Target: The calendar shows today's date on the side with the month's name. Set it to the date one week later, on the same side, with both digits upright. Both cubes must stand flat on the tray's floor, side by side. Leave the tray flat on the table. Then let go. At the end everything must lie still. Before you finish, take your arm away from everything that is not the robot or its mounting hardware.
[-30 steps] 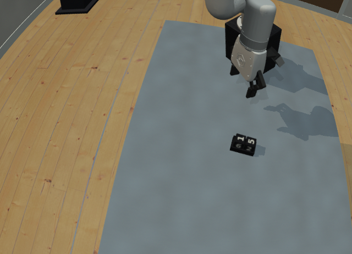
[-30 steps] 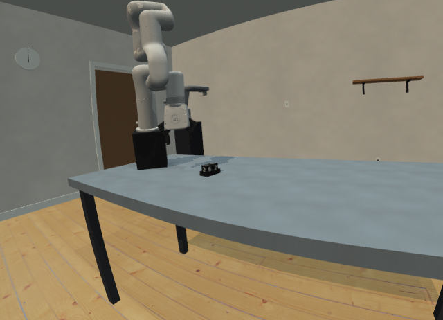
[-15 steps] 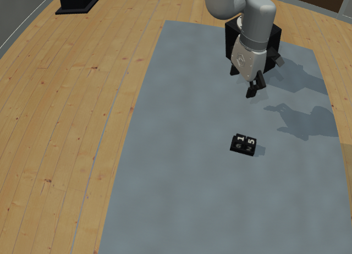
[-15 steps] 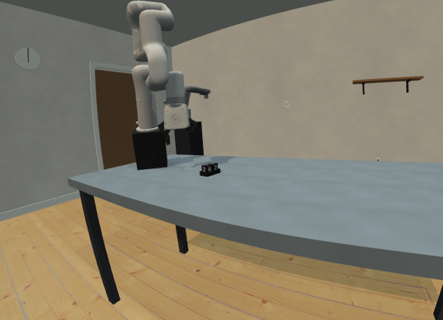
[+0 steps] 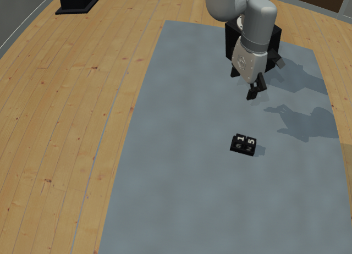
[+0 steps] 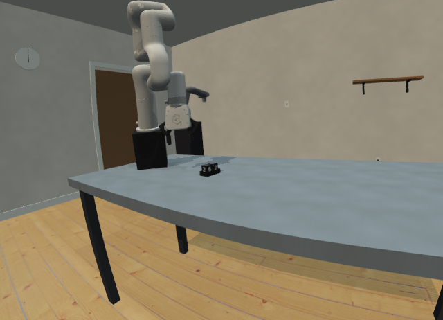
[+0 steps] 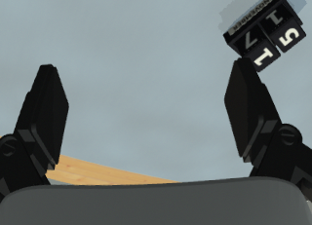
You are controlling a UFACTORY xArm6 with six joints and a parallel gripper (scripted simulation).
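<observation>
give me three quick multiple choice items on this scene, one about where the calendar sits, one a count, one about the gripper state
1. Where is the calendar relative to the gripper?
A. between the fingers
B. on the table, apart from the gripper
C. on the floor

2. How many digit cubes stand in the tray?
A. one
B. two
C. four

3. What state is the gripper in?
A. open, holding nothing
B. shut on a cube
C. shut on the tray

Key:
1. B, the top view shows bare table between the fingertips and the calendar.
2. B, the left cube and the right cube sit side by side, showing 1 and 5 on top.
3. A, in the wrist view the fingers stand wide apart with only table between them.
</observation>
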